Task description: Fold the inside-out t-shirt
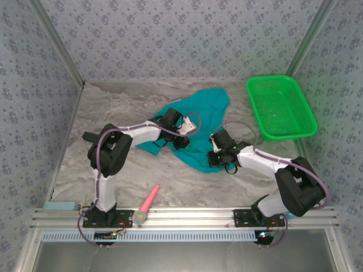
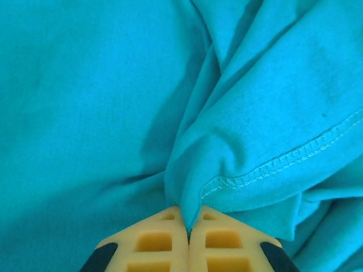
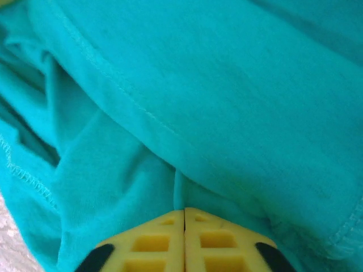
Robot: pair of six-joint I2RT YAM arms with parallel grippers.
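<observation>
The inside-out t-shirt (image 1: pixel 207 105) lies crumpled in a teal heap at the middle of the marble table, its stitched seams showing. My left gripper (image 1: pixel 181 137) rests on its left part. In the left wrist view that gripper (image 2: pixel 188 218) is shut, with a pinched fold of the t-shirt (image 2: pixel 255 124) beside a stitched hem between the yellow fingertips. My right gripper (image 1: pixel 216 156) sits on the shirt's near right part. In the right wrist view it (image 3: pixel 184 211) is shut on a thin ridge of the t-shirt (image 3: pixel 227 85), just below another hem.
A green plastic basket (image 1: pixel 281 107) stands at the back right, close to the shirt. A pink-handled tool (image 1: pixel 148 204) lies near the front rail. Bare table (image 1: pixel 108 107) shows to the left, and patterned walls close in the sides and back.
</observation>
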